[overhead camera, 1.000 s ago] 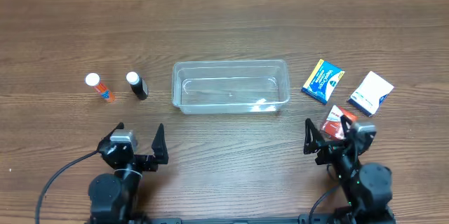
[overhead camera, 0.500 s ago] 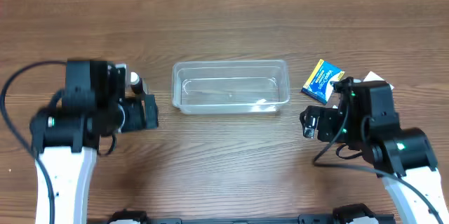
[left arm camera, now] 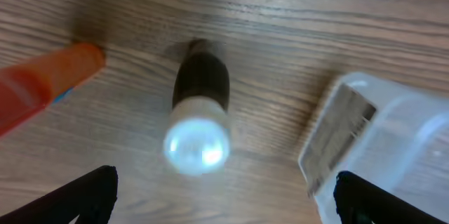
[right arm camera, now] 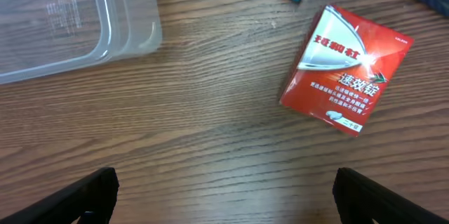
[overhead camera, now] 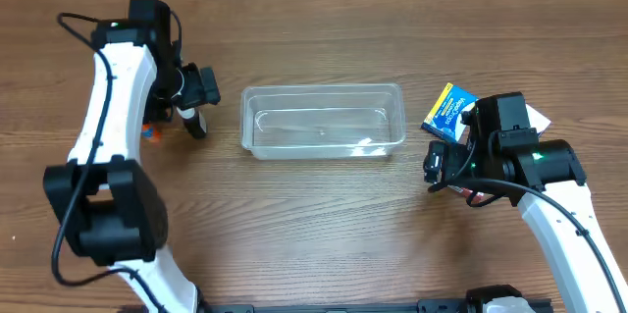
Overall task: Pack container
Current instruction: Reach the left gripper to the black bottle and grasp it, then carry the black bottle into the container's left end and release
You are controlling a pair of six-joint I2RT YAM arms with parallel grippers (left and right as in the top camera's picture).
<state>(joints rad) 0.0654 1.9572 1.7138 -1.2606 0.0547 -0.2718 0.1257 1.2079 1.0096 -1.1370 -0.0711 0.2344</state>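
The clear container (overhead camera: pixel 324 120) sits empty mid-table; its corner shows in the left wrist view (left arm camera: pixel 379 147) and the right wrist view (right arm camera: pixel 77 20). My left gripper (overhead camera: pixel 196 97) is open and empty above a black bottle with a white cap (left arm camera: pixel 198 112), with its fingers (left arm camera: pixel 224 196) wide apart. An orange stick (left arm camera: pixel 42 87) lies left of the bottle. My right gripper (overhead camera: pixel 439 171) is open and empty, its fingers (right arm camera: pixel 224 192) over bare wood below and left of a red packet (right arm camera: pixel 346 69).
A blue packet (overhead camera: pixel 451 112) lies right of the container. A white box (overhead camera: pixel 535 117) beyond it is partly hidden by the right arm. The right arm covers most of the red packet in the overhead view.
The left arm has left the front edge. The left arm reached forward over the bottles. The right arm stayed over the red packet. Nothing was taken hold of.
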